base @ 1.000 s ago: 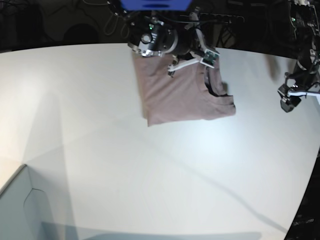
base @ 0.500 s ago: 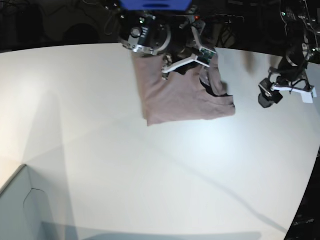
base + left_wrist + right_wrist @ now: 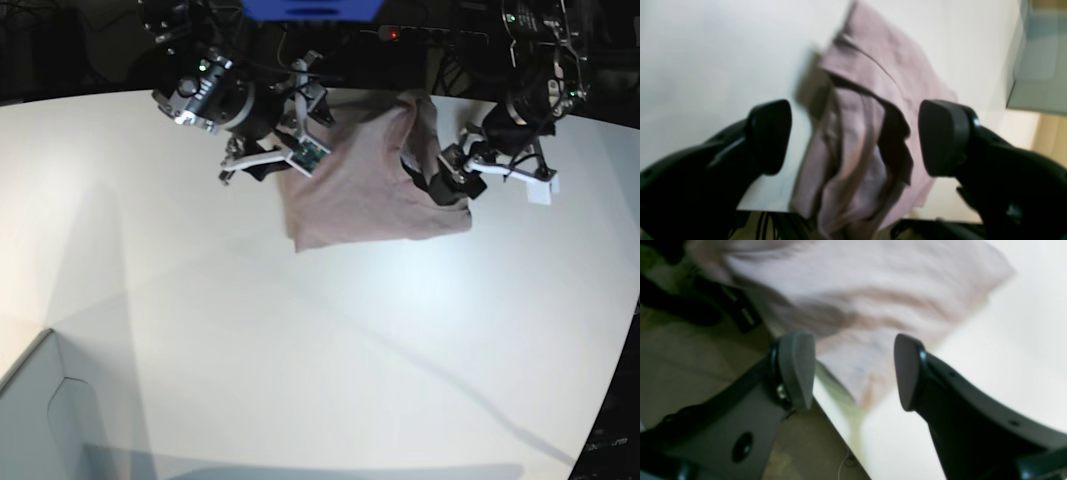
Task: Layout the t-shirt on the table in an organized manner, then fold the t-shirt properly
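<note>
The mauve-pink t-shirt (image 3: 365,185) lies folded into a rough rectangle at the far middle of the white table (image 3: 300,350), collar side to the right. My left gripper (image 3: 452,180) is open at the shirt's right collar edge. In the left wrist view the gripper (image 3: 857,136) is open with wrinkled shirt (image 3: 880,66) between and beyond the fingers. My right gripper (image 3: 262,165) is open at the shirt's left edge. In the right wrist view the gripper (image 3: 851,371) is open over a shirt corner (image 3: 857,290) at the table's (image 3: 1007,340) far edge.
A pale grey box corner (image 3: 40,420) stands at the front left and also shows in the left wrist view (image 3: 1037,60). Dark cables and gear lie beyond the table's far edge (image 3: 100,50). Floor shows below the table edge in the right wrist view (image 3: 690,356).
My left gripper has swung in from the far right to the shirt's collar edge. My right gripper has moved left, off the shirt's far part to its left edge.
</note>
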Robot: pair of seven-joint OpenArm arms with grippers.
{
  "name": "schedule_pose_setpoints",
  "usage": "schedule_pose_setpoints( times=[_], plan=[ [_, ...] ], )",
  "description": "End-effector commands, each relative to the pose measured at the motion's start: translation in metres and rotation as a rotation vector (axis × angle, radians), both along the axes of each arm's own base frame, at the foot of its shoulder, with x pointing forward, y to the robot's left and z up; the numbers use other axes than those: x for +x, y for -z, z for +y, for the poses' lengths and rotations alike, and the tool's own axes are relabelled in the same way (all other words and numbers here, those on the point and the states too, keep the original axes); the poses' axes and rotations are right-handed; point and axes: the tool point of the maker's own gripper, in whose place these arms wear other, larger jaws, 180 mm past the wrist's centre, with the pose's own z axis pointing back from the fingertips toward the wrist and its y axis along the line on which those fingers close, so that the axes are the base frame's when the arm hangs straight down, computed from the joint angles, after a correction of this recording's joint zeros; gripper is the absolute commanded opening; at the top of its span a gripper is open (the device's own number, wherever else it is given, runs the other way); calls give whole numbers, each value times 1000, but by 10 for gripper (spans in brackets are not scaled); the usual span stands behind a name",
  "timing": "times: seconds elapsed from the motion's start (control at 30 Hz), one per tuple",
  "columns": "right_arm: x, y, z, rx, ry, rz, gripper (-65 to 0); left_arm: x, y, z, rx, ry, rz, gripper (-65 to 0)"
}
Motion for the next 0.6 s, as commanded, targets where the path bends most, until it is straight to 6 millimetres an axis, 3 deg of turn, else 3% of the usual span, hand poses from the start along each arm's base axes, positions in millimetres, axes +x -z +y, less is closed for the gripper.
schedule_pose_setpoints(
  times=[0.0, 0.27, 0.37, 0.43, 0.57],
  plan=[
    [6, -10, 4, 37, 4, -29, -273, 5, -6, -2, -2, 9, -23, -69],
    [9, -9, -3, 28, 25, -29, -273, 1, 36, -22, -52, 50, 91, -74],
    [9, -8, -4, 27, 25, -28, -273, 6, 40, -25, -60, 58, 99, -109],
    [9, -8, -4, 25, 25, -28, -273, 9, 43, -34, -69, 80, 107, -209],
    [9, -8, -4, 24, 24, -30, -273, 21, 44, -40, -61, 116, 104, -475]
  ],
)
